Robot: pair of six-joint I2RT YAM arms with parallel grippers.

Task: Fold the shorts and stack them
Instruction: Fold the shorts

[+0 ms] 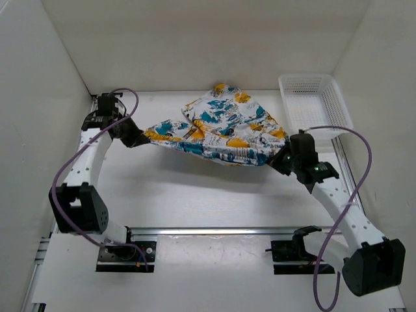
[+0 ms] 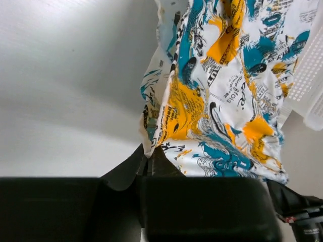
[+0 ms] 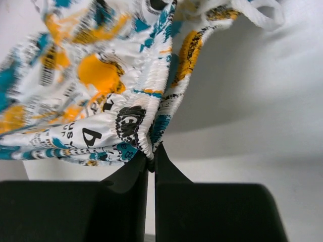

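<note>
White arms (image 1: 91, 159), blk joints (image 1: 78, 207), purple cables (image 1: 123, 90)

There is one pair of shorts (image 1: 218, 130), which looks like a single garment, though the bunched folds could hide a second layer. There are two hands, the left hand (image 1: 140, 138) and the right hand (image 1: 281, 159). One white mesh basket (image 1: 313, 101) is in view. Two purple cables show, the left cable (image 1: 63, 168) and the right cable (image 1: 369, 153). There is one table (image 1: 195, 195).
</note>
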